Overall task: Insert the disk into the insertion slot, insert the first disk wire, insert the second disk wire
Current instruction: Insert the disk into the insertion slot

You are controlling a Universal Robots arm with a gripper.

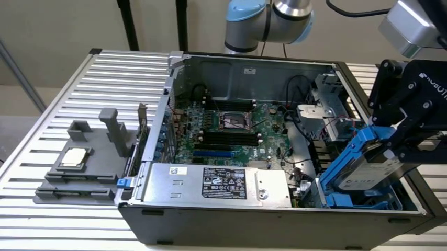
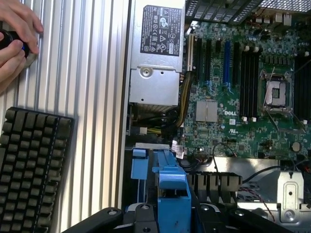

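Blue plastic sits closest to the wrist camera: the frame of the disk (image 2: 171,187), clamped between the jaws of the gripper (image 2: 175,221), which stand narrow and closed on the frame's two sides. In the exterior view the gripper (image 1: 394,149) carries the disk (image 1: 363,168) tilted, label outward, directly over the insertion slot (image 1: 349,202). The disk's lower end is down near the slot's blue rails; whether it touches them I cannot tell.

The step in hand, I judge, is the first one, seating the disk, and no wire looks plugged into it yet. That step calls for taking the tilt out so the frame's edges line up with the rails, and for a straight push along them.

Just beside the slot, on the exterior view's left of it, lies the silver power-supply box (image 1: 216,183). A bundle of cables (image 1: 302,180) runs between box and slot, and it is the likeliest thing to snag under the frame. Beyond the slot, deeper in the computer case (image 1: 279,222), is the green board (image 1: 262,151) with its silver processor socket (image 1: 234,120). Well apart from the slot, outside the case, a grey holder (image 1: 77,172) rests on the slatted table (image 1: 70,225). A keyboard (image 2: 34,165) and a person's hand (image 2: 17,36) also rest on the table — neither is in the way.
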